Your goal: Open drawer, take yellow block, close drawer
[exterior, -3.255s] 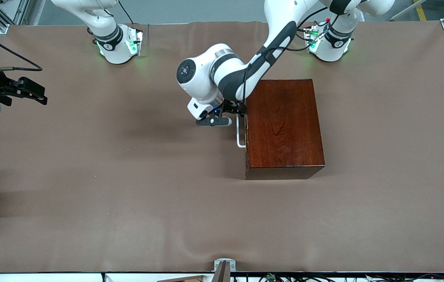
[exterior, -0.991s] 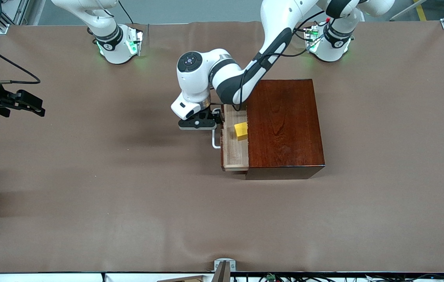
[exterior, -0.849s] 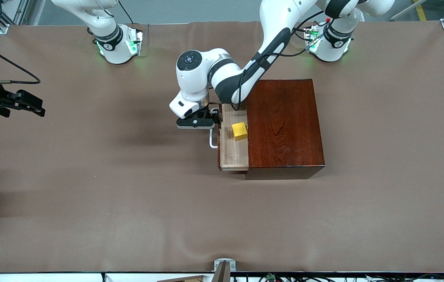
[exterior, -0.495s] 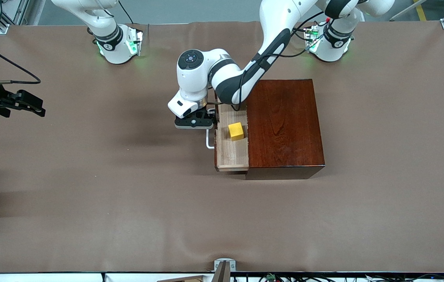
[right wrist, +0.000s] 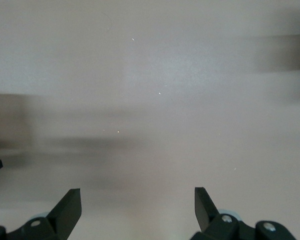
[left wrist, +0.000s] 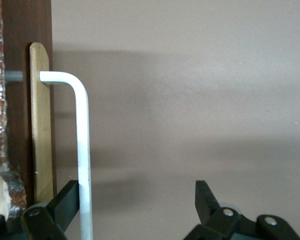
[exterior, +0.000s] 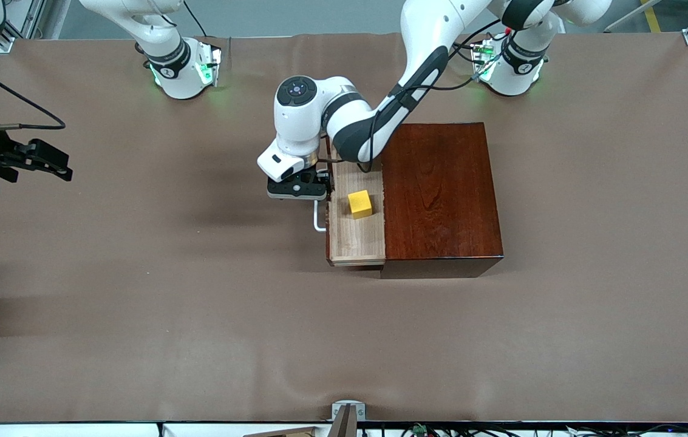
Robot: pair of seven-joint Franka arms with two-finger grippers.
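The left gripper [exterior: 313, 193] is down at the white handle [left wrist: 82, 150]. Its jaws are spread wide, and 1 finger [left wrist: 65, 205] hooks the bar from the drawer's side instead of pinching it. So the pull should go straight out, slow and level, or the bar could slip off that finger.

The drawer [exterior: 356, 243] is partly out of the red-brown box [exterior: 441, 194]. The yellow block [exterior: 360, 204] sits in the drawer, in plain sight, close to the box. I think a little more pull would leave good room above it.

The right gripper [exterior: 46, 161] waits, jaws spread and holding nothing, over the tabletop [exterior: 198, 315] at the right arm's end.
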